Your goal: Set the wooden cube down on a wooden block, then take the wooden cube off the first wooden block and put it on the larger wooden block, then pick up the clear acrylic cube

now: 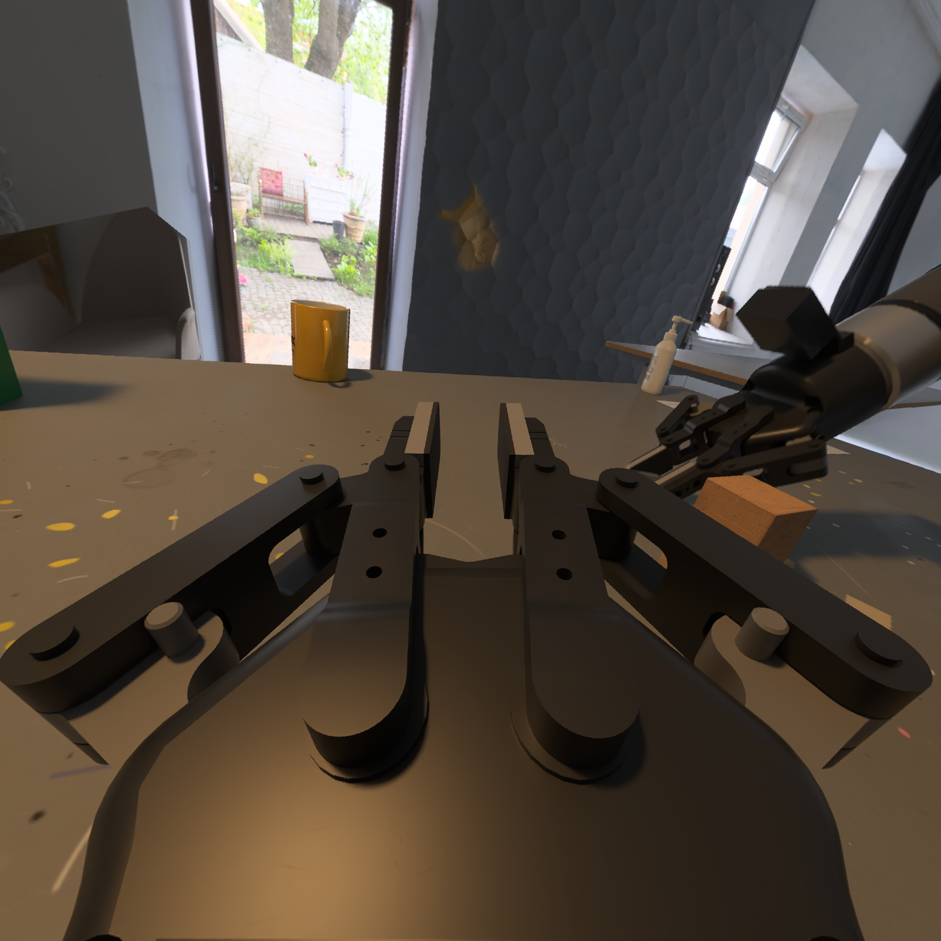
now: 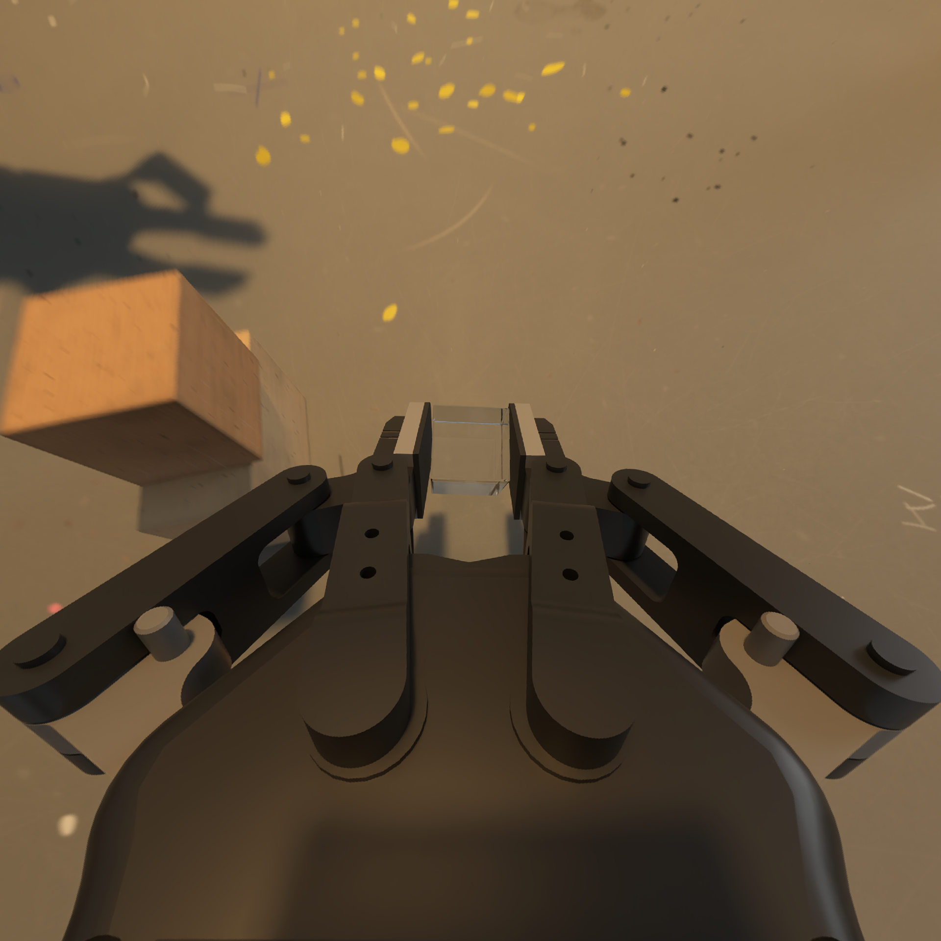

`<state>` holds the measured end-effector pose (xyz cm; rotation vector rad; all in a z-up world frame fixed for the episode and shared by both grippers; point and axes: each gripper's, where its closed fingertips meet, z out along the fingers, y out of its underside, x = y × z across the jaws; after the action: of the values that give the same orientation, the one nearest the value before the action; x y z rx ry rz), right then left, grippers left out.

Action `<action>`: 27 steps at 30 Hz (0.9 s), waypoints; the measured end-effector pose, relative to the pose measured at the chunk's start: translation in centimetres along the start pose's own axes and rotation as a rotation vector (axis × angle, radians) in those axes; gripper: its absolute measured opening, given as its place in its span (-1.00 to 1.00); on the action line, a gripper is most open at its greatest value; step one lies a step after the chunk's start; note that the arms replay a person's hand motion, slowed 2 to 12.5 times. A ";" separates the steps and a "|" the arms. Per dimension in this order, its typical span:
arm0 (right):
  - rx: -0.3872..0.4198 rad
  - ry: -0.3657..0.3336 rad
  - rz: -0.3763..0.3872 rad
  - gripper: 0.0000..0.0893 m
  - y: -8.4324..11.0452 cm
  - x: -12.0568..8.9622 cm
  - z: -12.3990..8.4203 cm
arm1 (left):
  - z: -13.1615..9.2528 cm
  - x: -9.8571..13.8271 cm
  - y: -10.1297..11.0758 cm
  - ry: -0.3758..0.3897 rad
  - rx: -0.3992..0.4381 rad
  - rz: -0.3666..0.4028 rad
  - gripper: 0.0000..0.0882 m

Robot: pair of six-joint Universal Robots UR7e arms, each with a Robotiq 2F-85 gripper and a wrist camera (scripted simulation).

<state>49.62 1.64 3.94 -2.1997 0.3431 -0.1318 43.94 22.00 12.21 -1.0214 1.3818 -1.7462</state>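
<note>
In the right wrist view my right gripper (image 2: 469,448) is shut on the clear acrylic cube (image 2: 468,443), held between both pads, apparently just above the table. To its left the wooden cube (image 2: 127,377) rests on a paler, larger wooden block (image 2: 198,501). In the left wrist view my left gripper (image 1: 468,430) is open and empty, low over the table. The wooden cube (image 1: 753,511) lies to its right, with my right gripper (image 1: 657,473) reaching down just behind it. The acrylic cube is hidden in that view.
A yellow mug (image 1: 321,341) stands at the table's far edge ahead of the left gripper. A green object (image 1: 7,366) is at the far left edge. A white pump bottle (image 1: 659,364) stands on a counter at the back right. The tabletop (image 2: 662,305) is paint-speckled.
</note>
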 end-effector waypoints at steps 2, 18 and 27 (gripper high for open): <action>0.026 0.006 0.036 -0.40 -1.3 -0.2 -0.9 | 0.0 0.0 0.0 -0.001 -0.002 0.000 -0.52; 0.098 -0.037 0.068 -0.40 -8.4 -7.5 -5.7 | 0.3 -0.1 0.3 0.001 -0.030 -0.009 -0.53; 0.024 0.013 0.033 -0.40 -7.5 -8.7 -4.4 | 0.2 0.0 0.2 0.001 -0.016 -0.004 -0.53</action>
<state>41.85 5.13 12.76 -2.1691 0.3832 -0.1317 44.11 21.94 12.06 -1.0326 1.3973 -1.7415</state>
